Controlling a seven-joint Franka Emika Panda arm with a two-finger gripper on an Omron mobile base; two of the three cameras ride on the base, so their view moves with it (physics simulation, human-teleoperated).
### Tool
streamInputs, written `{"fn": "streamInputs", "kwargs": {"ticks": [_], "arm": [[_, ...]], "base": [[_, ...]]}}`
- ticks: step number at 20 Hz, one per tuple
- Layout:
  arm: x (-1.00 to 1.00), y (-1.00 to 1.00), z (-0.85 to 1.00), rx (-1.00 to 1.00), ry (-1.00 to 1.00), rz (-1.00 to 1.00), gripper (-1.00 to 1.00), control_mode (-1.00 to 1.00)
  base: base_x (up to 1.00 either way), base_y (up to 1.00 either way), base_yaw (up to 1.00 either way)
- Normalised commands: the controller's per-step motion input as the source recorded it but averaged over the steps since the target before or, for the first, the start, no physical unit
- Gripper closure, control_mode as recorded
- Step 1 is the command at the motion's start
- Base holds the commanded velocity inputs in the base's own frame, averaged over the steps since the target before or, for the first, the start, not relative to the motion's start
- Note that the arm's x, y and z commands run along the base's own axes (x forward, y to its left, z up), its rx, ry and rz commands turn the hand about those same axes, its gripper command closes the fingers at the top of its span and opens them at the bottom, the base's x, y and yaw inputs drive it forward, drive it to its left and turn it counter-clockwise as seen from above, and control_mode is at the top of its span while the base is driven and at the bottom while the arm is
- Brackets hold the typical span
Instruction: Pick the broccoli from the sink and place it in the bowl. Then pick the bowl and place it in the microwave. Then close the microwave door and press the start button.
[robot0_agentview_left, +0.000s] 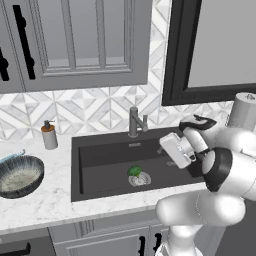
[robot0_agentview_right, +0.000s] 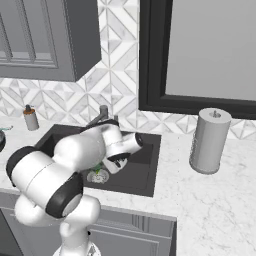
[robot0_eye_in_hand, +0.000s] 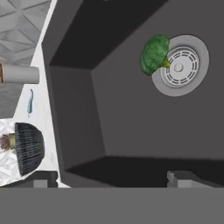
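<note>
Now | pincer (robot0_eye_in_hand: 111, 180) wide, empty | broccoli (robot0_eye_in_hand: 154, 54) ahead, apart, seemingly touching sink (robot0_eye_in_hand: 131, 122) drain

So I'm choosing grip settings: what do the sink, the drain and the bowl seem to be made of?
Sink: dark matte charcoal, no shine, perhaps composite stone.
Drain: pale silver-grey with slots, likely metal.
Bowl: streaked blue-grey outside, speckled cream inside, probably glazed ceramic.
Everything is rendered, so these are guesses.

Marble counter (robot0_agentview_left: 45, 202) carries bowl (robot0_agentview_left: 19, 176), dispenser (robot0_agentview_left: 49, 135), towel roll (robot0_agentview_right: 210, 141).
</note>
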Motion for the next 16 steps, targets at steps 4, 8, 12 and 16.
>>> {"fn": "streamInputs", "kwargs": {"ticks": [4, 8, 12, 16], "arm": [[0.3, 0.04, -0.36, 0.0, 0.0, 0.0, -1.0, -1.0], [0.17, 0.05, -0.36, 0.02, 0.0, 0.0, -1.0, -1.0], [0.08, 0.19, -0.34, 0.11, 0.0, 0.0, -1.0, -1.0], [0.26, 0.21, -0.37, 0.08, 0.0, 0.0, -1.0, -1.0]], "base": [[0.0, 0.0, 0.0], [0.0, 0.0, 0.0], [0.0, 0.0, 0.0], [0.0, 0.0, 0.0]]}}
